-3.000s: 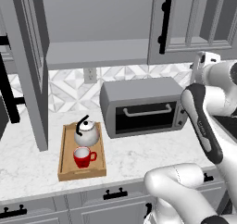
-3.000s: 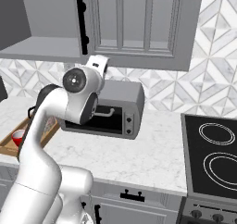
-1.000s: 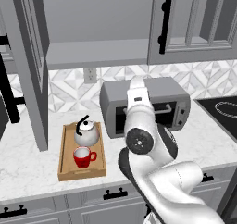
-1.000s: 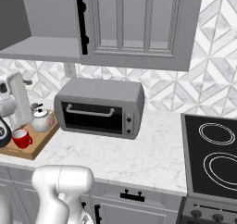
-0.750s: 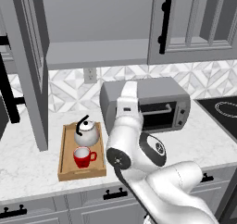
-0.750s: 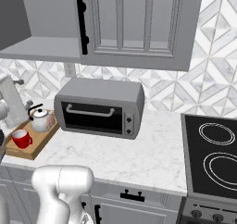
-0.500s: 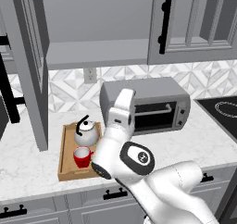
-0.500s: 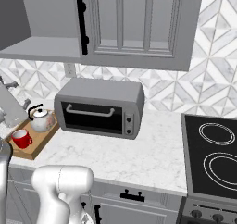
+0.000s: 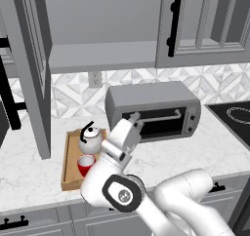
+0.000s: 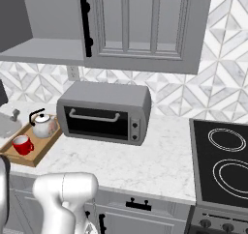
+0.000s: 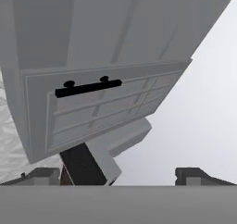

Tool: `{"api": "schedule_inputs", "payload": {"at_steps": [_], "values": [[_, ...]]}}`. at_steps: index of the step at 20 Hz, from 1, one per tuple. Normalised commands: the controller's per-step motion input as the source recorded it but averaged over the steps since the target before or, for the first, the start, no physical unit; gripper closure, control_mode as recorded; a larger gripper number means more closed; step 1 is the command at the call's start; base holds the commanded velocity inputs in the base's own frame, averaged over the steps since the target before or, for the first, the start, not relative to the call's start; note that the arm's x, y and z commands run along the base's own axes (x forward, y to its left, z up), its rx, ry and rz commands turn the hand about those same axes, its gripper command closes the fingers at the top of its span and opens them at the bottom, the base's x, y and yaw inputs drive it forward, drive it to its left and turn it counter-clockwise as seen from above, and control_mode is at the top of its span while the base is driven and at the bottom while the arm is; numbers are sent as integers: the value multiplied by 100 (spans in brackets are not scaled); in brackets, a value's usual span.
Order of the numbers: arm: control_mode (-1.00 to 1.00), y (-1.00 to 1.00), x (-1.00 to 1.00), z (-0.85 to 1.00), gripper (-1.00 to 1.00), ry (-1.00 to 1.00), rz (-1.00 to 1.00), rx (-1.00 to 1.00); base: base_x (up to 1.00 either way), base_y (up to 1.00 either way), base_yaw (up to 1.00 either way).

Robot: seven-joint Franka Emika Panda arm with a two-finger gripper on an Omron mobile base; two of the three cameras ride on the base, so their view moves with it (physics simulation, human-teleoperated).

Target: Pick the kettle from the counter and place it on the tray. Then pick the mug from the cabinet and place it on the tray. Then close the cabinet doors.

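The kettle (image 9: 91, 140) (image 10: 43, 125) and the red mug (image 9: 86, 164) (image 10: 22, 144) both stand in the light-wood tray (image 9: 68, 174) (image 10: 34, 156) on the counter (image 9: 29, 181) (image 10: 121, 160). My gripper (image 9: 136, 119) hangs open and empty just right of the tray, in front of the toaster oven, pointing up. In the hand view my gripper (image 11: 118, 177) faces a panelled cabinet door (image 11: 102, 109) with its black bar handle (image 11: 88, 87). The cabinet (image 9: 102, 57) is open on the left. Its left door (image 9: 29, 69) swings out, and the right door (image 9: 205, 25) (image 10: 145, 22) lies flat.
A grey toaster oven (image 9: 156, 110) (image 10: 104, 112) stands on the counter right of the tray, close behind my hand. A black cooktop (image 10: 225, 160) lies at the far right. Grey drawers (image 10: 140, 213) run below the counter edge.
My arm has swung left across the toaster oven's front and come down near the tray. The jaws stayed open. Kettle and mug have not moved.
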Motion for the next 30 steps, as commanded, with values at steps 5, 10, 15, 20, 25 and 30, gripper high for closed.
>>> {"api": "schedule_inputs", "payload": {"at_steps": [5, 10, 15, 20, 25, 30], "values": [[-100, 30, -73, 9, -100, -18, -11, -14, 0, 0, 0], [-100, 47, -69, 20, -100, -4, 0, -11, 0, 0, 0], [-100, 77, -44, 8, -100, 2, 2, -10, 0, 0, 0], [-100, 50, -47, 2, -100, 13, 11, -1, 0, 0, 0], [-100, 38, -5, 0, -100, 22, 19, 0, 0, 0, 0], [-100, 43, 7, -5, -100, 22, 22, 0, 0, 0, 0]]}}
